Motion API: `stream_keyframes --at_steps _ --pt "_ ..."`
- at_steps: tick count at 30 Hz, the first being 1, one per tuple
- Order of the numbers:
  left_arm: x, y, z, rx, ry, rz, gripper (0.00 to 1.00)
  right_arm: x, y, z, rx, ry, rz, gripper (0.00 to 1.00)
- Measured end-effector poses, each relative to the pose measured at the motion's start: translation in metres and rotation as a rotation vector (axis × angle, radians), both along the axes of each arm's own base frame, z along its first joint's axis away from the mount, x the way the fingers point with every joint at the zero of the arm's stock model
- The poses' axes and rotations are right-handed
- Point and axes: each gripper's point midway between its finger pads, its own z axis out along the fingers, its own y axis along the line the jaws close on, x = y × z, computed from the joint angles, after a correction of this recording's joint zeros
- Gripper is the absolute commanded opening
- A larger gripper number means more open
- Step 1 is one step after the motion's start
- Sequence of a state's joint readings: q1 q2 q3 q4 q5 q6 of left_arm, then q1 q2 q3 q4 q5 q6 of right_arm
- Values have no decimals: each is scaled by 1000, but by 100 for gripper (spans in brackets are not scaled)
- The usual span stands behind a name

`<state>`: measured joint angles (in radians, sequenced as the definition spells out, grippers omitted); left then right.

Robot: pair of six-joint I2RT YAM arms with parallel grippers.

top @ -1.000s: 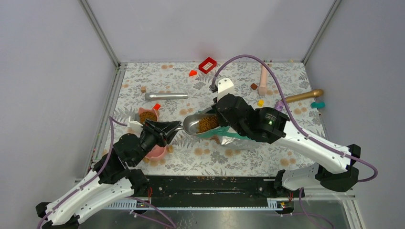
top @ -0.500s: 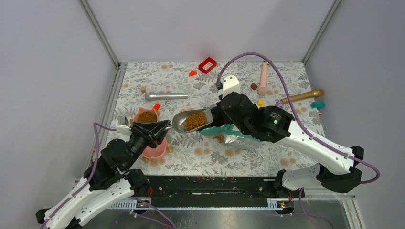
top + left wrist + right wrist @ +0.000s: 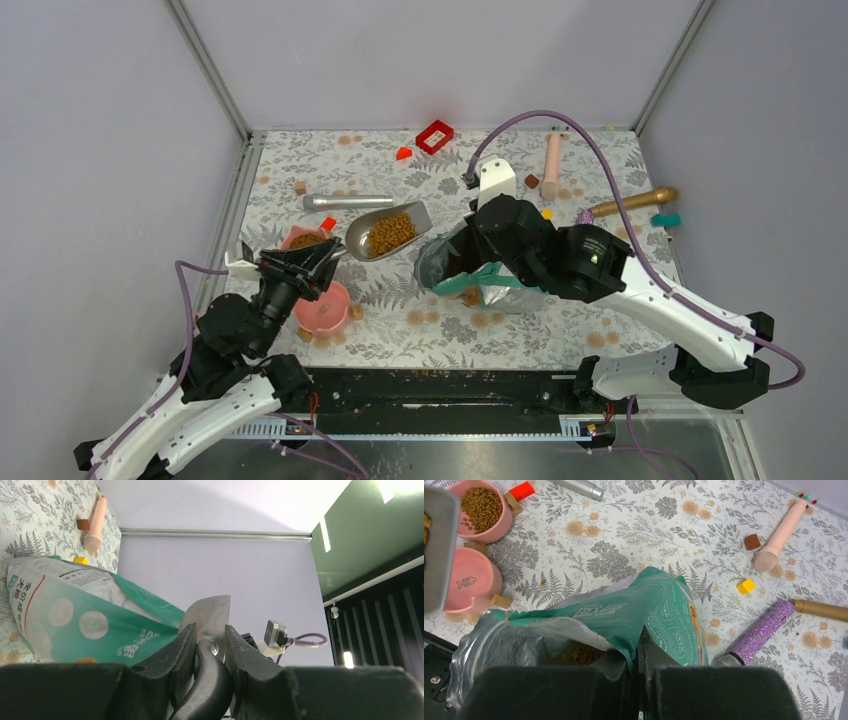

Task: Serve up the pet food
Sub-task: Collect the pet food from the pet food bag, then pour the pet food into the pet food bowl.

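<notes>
Swinging left, the metal scoop (image 3: 388, 232) has come away from the mouth of the pouch (image 3: 487, 283) and now hangs over the tabletop (image 3: 560, 322), just beside the far pink bowl (image 3: 300, 238). It is heaped with brown kibble (image 3: 391, 231). The left tool (image 3: 336, 256) grasps the scoop's dark handle, a finger (image 3: 182, 647) pressed on each side. From above, this tool and its wrist cover part of the far bowl, which already holds kibble. A small red block (image 3: 328, 223) sits at that bowl's rim, between it and the scoop. The near pink bowl (image 3: 326, 310), marked with a fish, lies just below. The right tool (image 3: 639, 652) is clenched on the pouch's upper rim, propping the mouth open with more kibble showing inside. Behind the scoop lies a silver cylinder (image 3: 348, 202). Right of the pouch lie a yellow block (image 3: 546, 213), a purple glitter microphone (image 3: 756, 630) and a peach-coloured rod (image 3: 551, 162).
</notes>
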<state>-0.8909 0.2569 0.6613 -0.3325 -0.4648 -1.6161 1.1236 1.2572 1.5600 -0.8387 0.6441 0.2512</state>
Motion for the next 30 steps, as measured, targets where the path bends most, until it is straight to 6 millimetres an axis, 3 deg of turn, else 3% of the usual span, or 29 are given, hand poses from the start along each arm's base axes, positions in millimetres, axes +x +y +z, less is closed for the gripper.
stream_keyframes --at_steps 9,13,24,30 --pt "16 4 2 73 46 85 0 -3 -5 1 8 -3 0 0" --pt "26 20 -3 124 99 191 0 -3 -7 2 17 -7 0 0" --pt "54 73 -59 279 270 560 0 -10 -5 1 63 4 33 0" --pt "80 110 -87 308 370 753 0 -12 -3 0 73 8 46 0"
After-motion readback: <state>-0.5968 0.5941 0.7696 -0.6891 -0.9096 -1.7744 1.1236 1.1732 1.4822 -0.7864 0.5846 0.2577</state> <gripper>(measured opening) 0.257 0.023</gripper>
